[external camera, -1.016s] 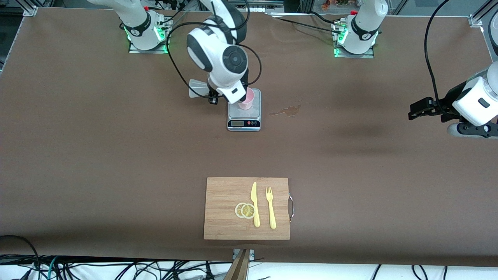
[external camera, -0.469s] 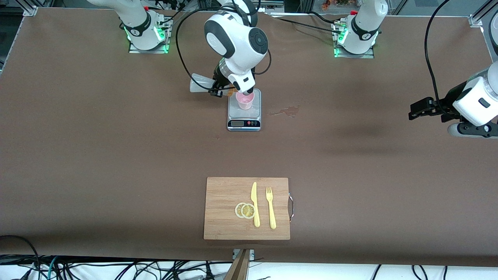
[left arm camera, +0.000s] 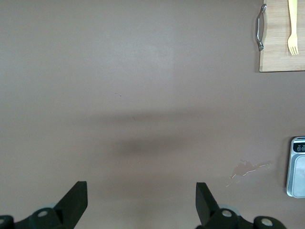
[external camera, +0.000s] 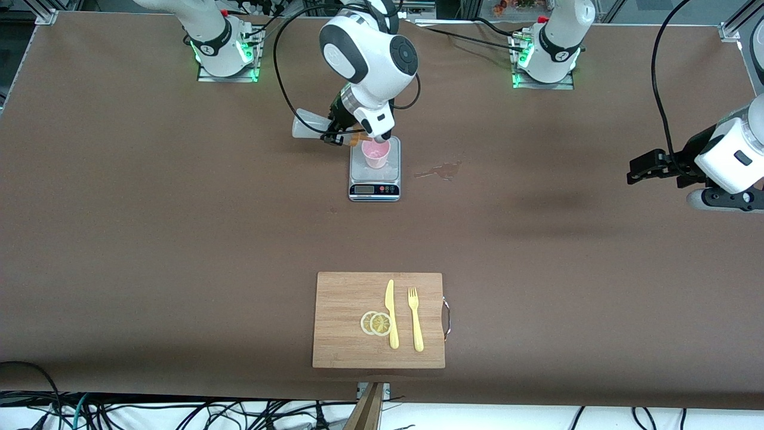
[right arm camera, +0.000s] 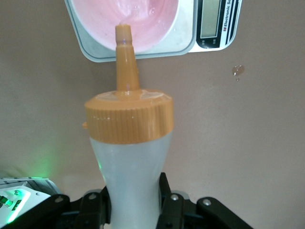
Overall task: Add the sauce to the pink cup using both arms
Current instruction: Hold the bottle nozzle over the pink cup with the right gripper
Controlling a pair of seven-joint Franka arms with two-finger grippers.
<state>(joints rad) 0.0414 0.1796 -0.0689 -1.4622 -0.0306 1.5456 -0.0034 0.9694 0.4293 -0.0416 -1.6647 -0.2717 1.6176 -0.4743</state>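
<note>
The right claw (right arm camera: 131,202) is pinching the sauce bottle (right arm camera: 129,162) by its body and is holding it tipped, nozzle (external camera: 356,139) pointing at the cup (external camera: 376,153). In the right wrist view the nozzle tip is lying just over the cup rim. The cup is standing on the scale (external camera: 374,174), toward the back edge of its platform, near the middle of the worktop (external camera: 149,227) btw the two bases.

Step in hand, I think: aiming and starting the pour. No stream of sauce is showing, so probably nothing is coming out at this moment. Next move is asking for more tilt or a squeeze, w/ the tip kept inside the rim, else sauce is going on the scale.

The left claw (left arm camera: 140,198) is waiting w/ fingers spread, holding nothing, over bare worktop at the left arm's end.

The worktop is a brown mat. A stain (external camera: 440,171) is lying beside the scale, toward the left arm's end. Nearer to the camera a board (external camera: 340,298) is carrying a knife (external camera: 391,313), a fork (external camera: 415,318) and two lemon slices (external camera: 376,323). Cables are hanging below the worktop's near edge.
</note>
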